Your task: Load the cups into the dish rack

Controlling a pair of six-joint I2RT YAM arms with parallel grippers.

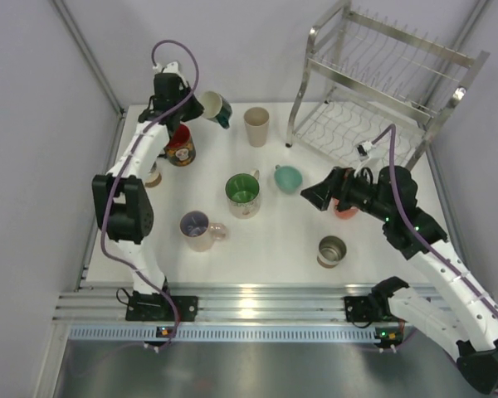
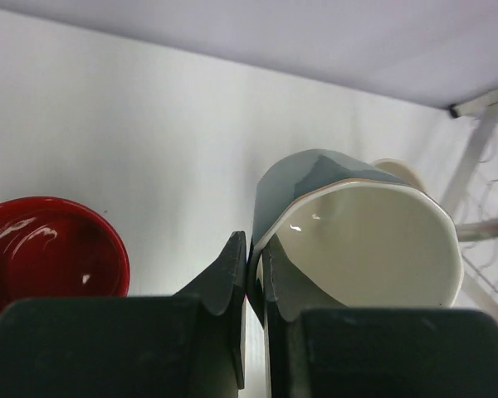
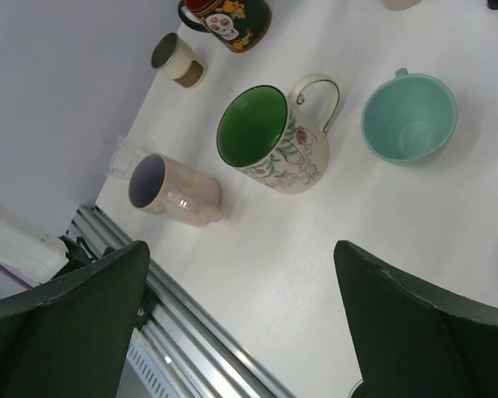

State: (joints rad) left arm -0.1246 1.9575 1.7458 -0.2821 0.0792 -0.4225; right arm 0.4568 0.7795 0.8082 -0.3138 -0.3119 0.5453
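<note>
Over the white table (image 1: 274,240), left gripper (image 2: 249,259) pinches the teal cup (image 2: 315,178) by its rim.

The dish rack (image 1: 390,62) stands on the table's (image 1: 266,249) far right corner, one cup (image 1: 256,126) just left of it, other cups (image 1: 243,195) nearer.

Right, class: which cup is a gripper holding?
The dark teal cup with the cream inside: the left gripper is shut on its rim. No other cup is gripped; the right gripper is open.
</note>
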